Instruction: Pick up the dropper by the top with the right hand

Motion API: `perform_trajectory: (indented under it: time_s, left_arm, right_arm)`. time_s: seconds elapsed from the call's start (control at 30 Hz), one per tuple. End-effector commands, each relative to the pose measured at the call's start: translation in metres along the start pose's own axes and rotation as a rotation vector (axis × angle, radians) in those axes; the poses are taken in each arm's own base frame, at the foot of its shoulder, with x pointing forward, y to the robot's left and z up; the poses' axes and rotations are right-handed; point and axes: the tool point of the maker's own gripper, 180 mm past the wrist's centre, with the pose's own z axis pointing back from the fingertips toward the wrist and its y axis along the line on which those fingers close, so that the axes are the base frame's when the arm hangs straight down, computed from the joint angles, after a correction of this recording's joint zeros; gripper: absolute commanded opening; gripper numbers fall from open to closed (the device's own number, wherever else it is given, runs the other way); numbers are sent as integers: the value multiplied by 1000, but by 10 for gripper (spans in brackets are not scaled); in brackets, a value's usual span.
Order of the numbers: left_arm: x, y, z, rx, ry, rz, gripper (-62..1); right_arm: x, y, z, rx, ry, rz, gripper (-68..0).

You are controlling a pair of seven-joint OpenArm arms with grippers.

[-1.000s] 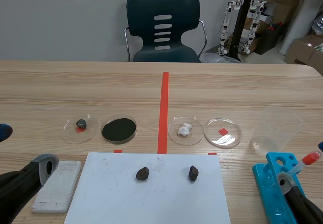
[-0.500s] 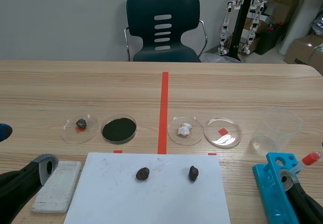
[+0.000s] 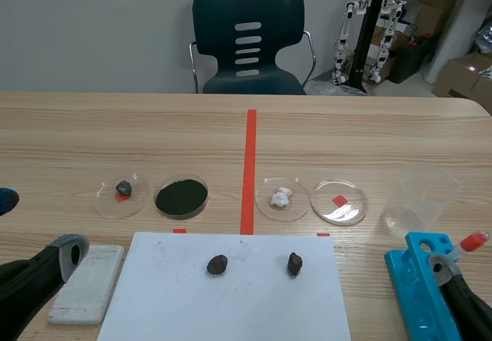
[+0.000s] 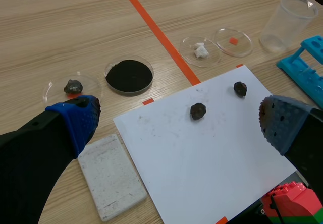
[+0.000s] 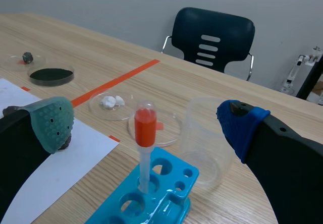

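**Dropper (image 5: pixel 145 133) ahead of my wide-open right gripper (image 5: pixel 145 124)**

My left gripper (image 4: pixel 176 123) hangs open left of the white sheet (image 4: pixel 202 158). Rightward, the red-bulbed dropper stands upright in the blue rack (image 5: pixel 171 183), between my right fingers' spread pads, touching neither.

We hold both arms low at the near edge, left arm (image 3: pixel 27 283) in from the left & right arm (image 3: pixel 467 304) from the right, w/ left gripper (image 4: pixel 179 123) & right gripper (image 5: pixel 144 125) each spread wide, fingers well apart.
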Motion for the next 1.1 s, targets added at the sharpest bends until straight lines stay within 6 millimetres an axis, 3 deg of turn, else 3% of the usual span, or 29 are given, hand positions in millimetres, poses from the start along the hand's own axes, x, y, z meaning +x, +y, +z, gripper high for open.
perform_trajectory:
  time_s: [0.0,0.73,1.07]
  left_arm:
    - [9,-1,0,-3,-30,-2,14]
    - [9,-1,0,-3,-30,-2,14]
    - [9,-1,0,-3,-30,-2,14]
  right_arm:
    - [6,-1,-4,-4,-38,3,-87]
    - [1,1,-3,7,-60,3,-89]
    - [1,1,-3,7,-60,4,-231]
